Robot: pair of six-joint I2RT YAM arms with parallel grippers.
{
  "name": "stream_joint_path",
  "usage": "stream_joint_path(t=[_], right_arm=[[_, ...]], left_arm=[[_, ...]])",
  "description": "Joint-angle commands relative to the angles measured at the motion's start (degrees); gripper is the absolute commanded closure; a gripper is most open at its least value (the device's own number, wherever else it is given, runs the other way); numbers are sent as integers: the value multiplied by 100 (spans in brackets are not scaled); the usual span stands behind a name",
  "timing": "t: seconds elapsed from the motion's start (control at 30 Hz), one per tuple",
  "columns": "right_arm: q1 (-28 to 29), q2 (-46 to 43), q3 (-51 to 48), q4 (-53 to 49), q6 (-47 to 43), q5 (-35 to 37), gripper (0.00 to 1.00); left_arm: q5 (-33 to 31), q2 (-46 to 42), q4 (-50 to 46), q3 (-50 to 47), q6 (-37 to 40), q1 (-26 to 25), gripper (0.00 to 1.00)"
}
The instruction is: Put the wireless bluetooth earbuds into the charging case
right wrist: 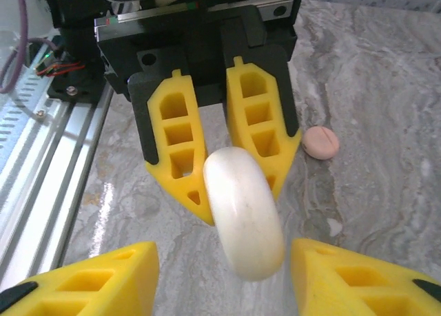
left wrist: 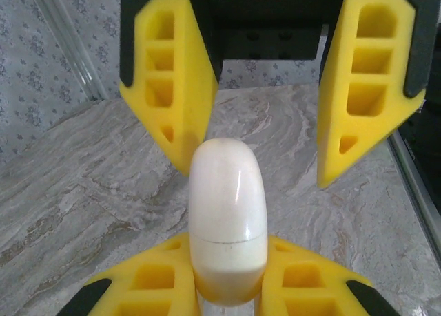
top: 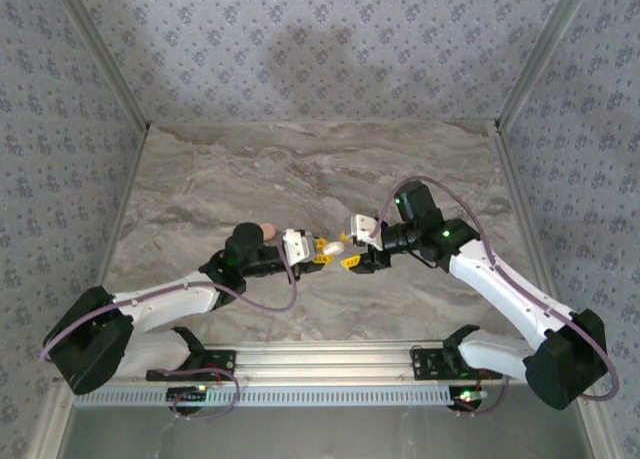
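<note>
Left gripper (top: 318,251) pinches white charging case (top: 332,247) by one end. Case held up over marble table (top: 300,169), near middle. Lid shut, thin seam line shows. Right gripper (top: 352,244) sits at 3 o'clock of case, fingers spread wide, case tip between them, gap on both sides. Small pink disc (top: 268,227) lies on table at 10 o'clock of case.

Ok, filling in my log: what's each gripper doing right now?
Left gripper: closed on the case.
Right gripper: open, holding nothing.
</note>
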Motion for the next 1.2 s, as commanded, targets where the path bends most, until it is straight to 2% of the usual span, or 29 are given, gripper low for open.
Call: stream_joint_path(t=[0.0,0.17,0.43,0.53,0.67,0.9,0.97,1.17], right_arm=[[59,101,246,-5,-355,-443,49],[96,285,321,-6,-530,-532,59],[105,385,365,-64,-713,-421,84],[91,357,448,-267,-762,-358,86],[40,338,599,-781,-748,-285,86],[-166,669,742,-1587,155,657,87],[-207,922,799,-1797,302,734,86],[-238,1911,1055,-2023,689,783,83]], left_arm=[[196,17,189,226,-78,9,87],[215,24,205,226,-104,10,87],[224,9,225,241,-131,12,86],[169,-2,210,238,-127,7,83],[-55,-24,147,192,-133,9,68],[-1089,-417,30,-130,-414,18,41],[-1419,-553,-25,-220,-509,29,37],[-3012,-936,-123,-454,-1028,109,15]])
